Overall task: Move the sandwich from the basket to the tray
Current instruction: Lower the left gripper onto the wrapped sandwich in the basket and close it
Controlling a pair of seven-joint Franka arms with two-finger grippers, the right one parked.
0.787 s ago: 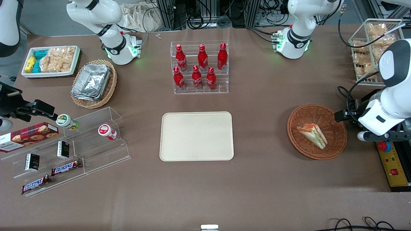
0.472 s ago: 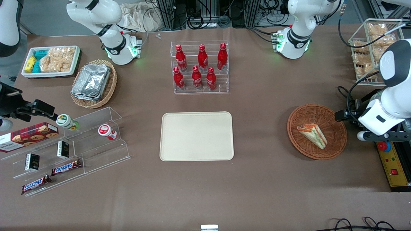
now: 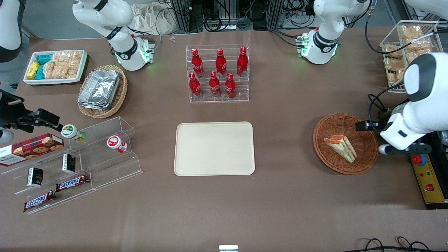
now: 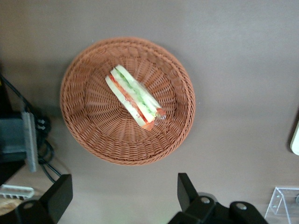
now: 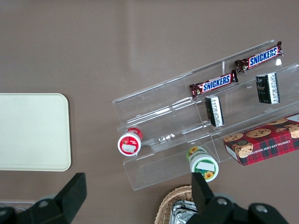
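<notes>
The sandwich [image 3: 341,147], a clear-wrapped wedge with orange-red and green layers, lies in the round reddish-brown wicker basket [image 3: 329,164] toward the working arm's end of the table. In the left wrist view the sandwich [image 4: 135,97] lies across the middle of the basket [image 4: 93,130]. My left gripper [image 3: 364,126] hovers above the basket's rim on the working arm's side. It is open and empty [image 4: 124,193], with its fingers [image 4: 60,195] wide apart. The beige tray [image 3: 214,148] lies bare at mid-table; it also shows in the right wrist view [image 5: 32,130].
A clear rack of red bottles [image 3: 217,73] stands farther from the front camera than the tray. A white wire rack of snack bags [image 3: 402,52] and a yellow control box [image 3: 428,182] flank the basket. An acrylic snack shelf [image 3: 80,161] lies toward the parked arm's end.
My left arm has moved a little toward the basket, so the gripper now reaches over its rim. The sandwich, basket and tray have not moved.
</notes>
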